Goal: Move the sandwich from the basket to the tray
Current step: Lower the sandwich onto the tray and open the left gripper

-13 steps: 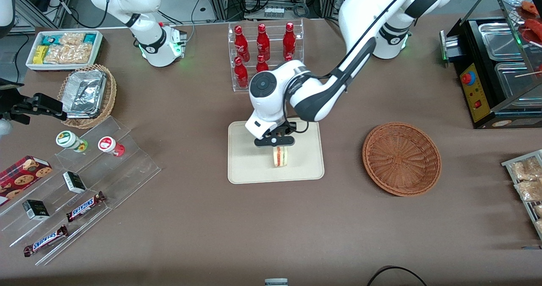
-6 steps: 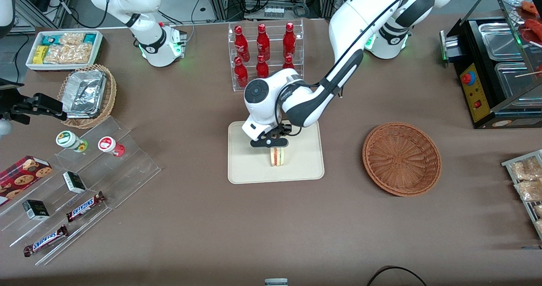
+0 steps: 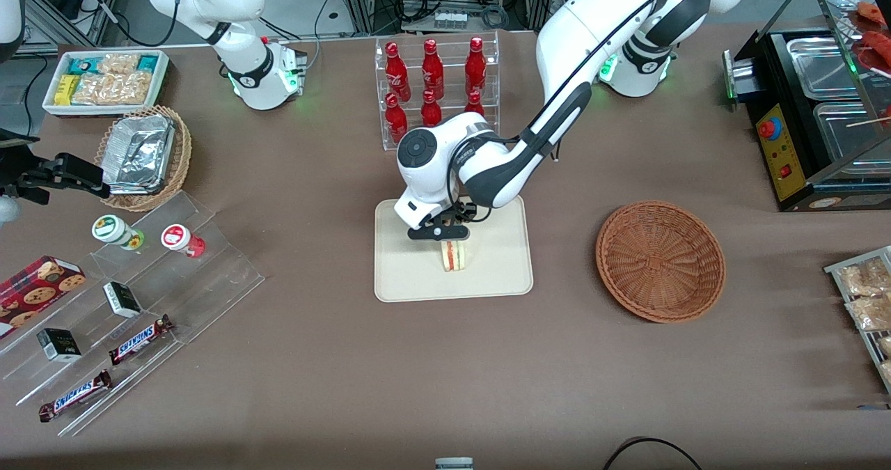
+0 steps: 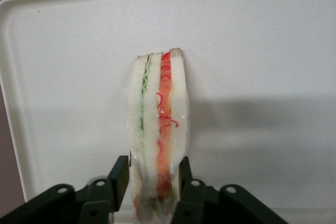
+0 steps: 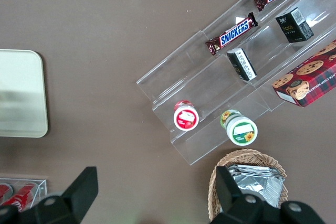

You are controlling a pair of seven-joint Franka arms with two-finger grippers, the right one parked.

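So the desk (image 3: pixel 445 372) is the big thing here, then the tray (image 3: pixel 411 275) in the middle of it, with the empty basket (image 3: pixel 660 261) off toward my arm's end. My gripper (image 3: pixel 447 240) is low over the tray, jaws clamped on the sandwich (image 4: pixel 157 129), which stands on edge and looks to be just touching the tray. It's soft, light, film-wrapped bread, so I'd say squeeze gently across the flat faces, like now, or it'll squash.
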